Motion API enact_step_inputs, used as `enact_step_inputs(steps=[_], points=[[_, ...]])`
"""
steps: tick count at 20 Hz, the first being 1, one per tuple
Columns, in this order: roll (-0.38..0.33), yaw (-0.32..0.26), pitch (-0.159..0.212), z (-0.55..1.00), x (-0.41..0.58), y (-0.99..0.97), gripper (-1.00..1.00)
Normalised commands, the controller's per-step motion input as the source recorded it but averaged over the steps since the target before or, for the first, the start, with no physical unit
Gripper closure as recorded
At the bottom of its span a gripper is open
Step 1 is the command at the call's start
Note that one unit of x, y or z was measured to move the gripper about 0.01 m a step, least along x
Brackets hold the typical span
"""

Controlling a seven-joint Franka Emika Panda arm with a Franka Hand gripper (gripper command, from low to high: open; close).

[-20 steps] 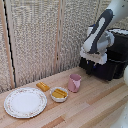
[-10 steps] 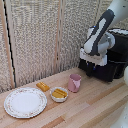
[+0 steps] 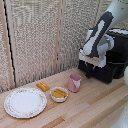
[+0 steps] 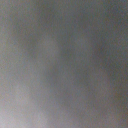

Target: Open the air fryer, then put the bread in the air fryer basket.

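Gripper (image 3: pixel 90 70) lowered at air fryer (image 3: pixel 111 62) front.

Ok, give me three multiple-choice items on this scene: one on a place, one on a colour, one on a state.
1. The bread lies:
A. on the wooden table between plate and bowl
B. in the air fryer
C. in the cup

2. The cup is:
A. green
B. pink
C. black

3. The plate is:
A. stacked
B. broken
C. empty

Answers: 1 A, it rests on bare wood beside the white bowl. 2 B, clearly pink. 3 C, nothing lies on it.
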Motion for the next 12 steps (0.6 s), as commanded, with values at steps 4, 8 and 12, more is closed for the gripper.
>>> enact_step_inputs(steps=[4, 8, 12], points=[[-0.067, 0.0, 0.106, 0.7, 0.0, 0.16, -1.0], [-0.063, 0.003, 0.087, 0.69, 0.071, 0.2, -1.0], [-0.018, 0.066, 0.052, 0.93, 0.204, 0.33, -1.0]])
